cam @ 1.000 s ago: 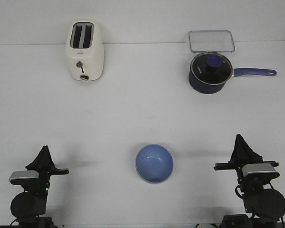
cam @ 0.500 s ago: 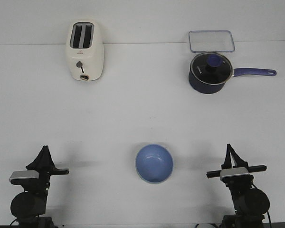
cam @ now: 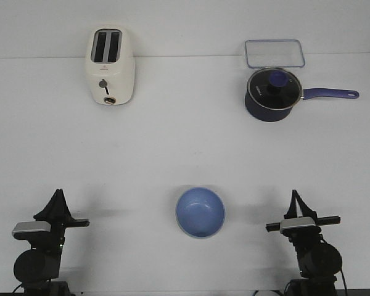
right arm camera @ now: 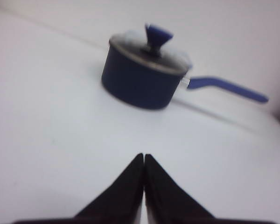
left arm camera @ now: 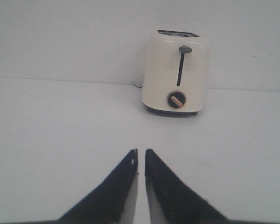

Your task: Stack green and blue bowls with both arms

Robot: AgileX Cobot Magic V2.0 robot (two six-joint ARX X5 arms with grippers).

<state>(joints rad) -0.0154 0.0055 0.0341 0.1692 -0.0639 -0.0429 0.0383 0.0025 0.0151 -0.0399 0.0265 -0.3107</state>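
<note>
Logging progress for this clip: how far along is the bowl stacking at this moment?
It looks finished. The blue bowl sits alone mid-table with a paler rim beneath its near edge, possibly the green bowl nested under it, though that is unclear. Nothing is in hand: the left end effector and right end effector are shut, empty, and near the table's front edge.

Toaster [cam: 110,66], lidded saucepan [cam: 272,94] (clear container [cam: 274,53] just behind)

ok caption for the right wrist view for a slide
Right gripper shut and empty above the white table, facing the lidded navy saucepan.
</note>
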